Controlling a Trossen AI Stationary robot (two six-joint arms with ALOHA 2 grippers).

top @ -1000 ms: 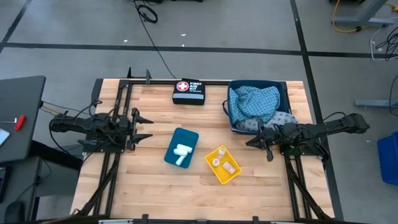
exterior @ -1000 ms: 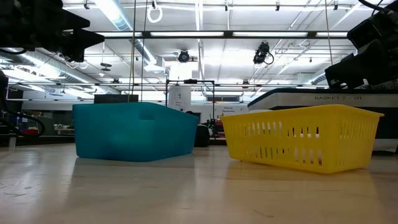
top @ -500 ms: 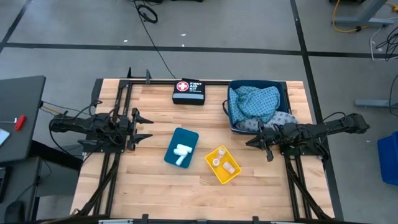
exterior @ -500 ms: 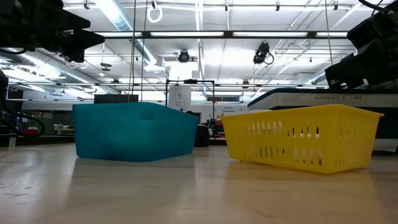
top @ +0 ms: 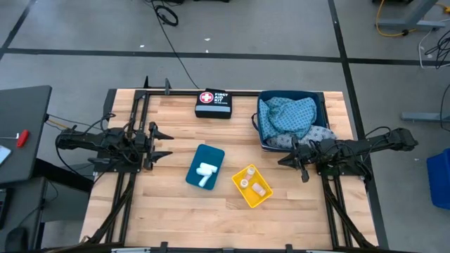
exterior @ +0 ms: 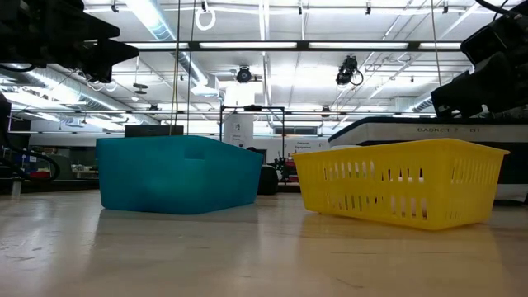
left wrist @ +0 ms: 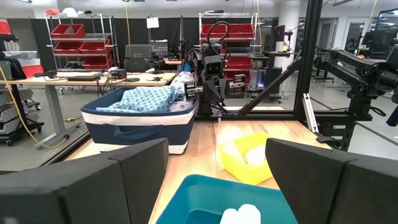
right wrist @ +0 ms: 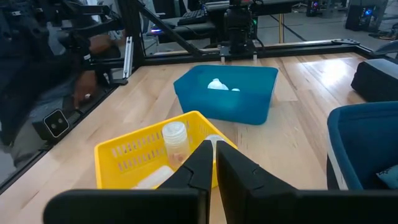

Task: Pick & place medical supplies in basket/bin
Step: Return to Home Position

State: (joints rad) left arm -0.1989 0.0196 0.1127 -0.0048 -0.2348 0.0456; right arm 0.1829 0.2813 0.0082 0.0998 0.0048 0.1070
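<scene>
No change since the earlier frames: both arms and every item sit exactly as before. Left gripper [top: 167,143] hovers over the left side of the table [top: 176,218], fingers spread, holding nothing. Right gripper [top: 283,160] hangs at the right side, just beside the laundry bin [top: 325,112], fingers pressed together on nothing. White rolls [top: 204,173] lie in the teal bin [top: 209,154]. Vials [top: 245,183] are in the yellow basket [top: 264,199]. Patterned cloths [top: 285,112] are heaped in the laundry bin. First aid pouch [top: 213,103] lies at the far edge, not part of the sort. Judgement: sorting looks complete; arms sit at opposite sides to clear the workspace, apparently parked at home.
</scene>
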